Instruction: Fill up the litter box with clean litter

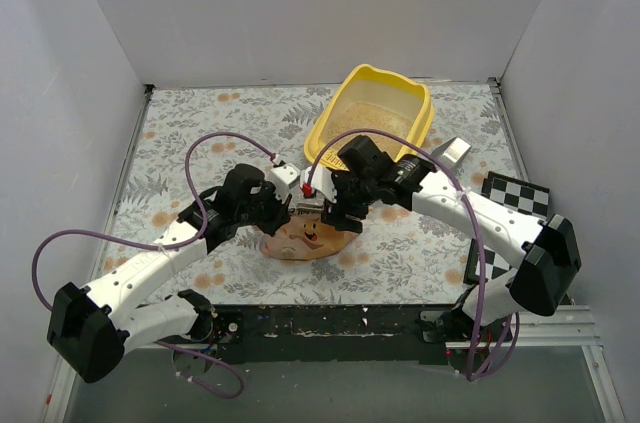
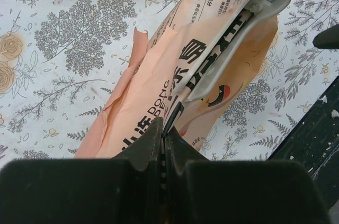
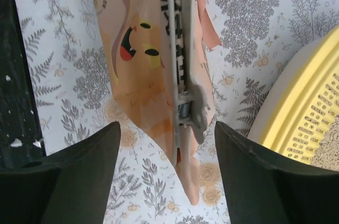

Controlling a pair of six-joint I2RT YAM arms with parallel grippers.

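Observation:
The yellow litter box (image 1: 345,113) stands at the back right, a layer of pale clean litter (image 1: 378,119) in its bottom. In front of it a peach-pink bag (image 1: 305,239) with a cartoon cat is held up over the table, a long grey clip (image 2: 233,49) running across it. My left gripper (image 2: 163,126) is shut on the bag's folded edge. My right gripper (image 3: 167,128) is open, its fingers (image 3: 85,166) on either side of the clip's (image 3: 185,94) sprung end without touching it. In the right wrist view, the box's slotted lip (image 3: 312,123) is at the right.
A grey metal scoop (image 1: 455,150) lies right of the litter box. A checkerboard card (image 1: 515,193) sits by the right wall. White walls close in the flowered tablecloth on three sides. The black front edge (image 3: 13,75) runs in front of the bag.

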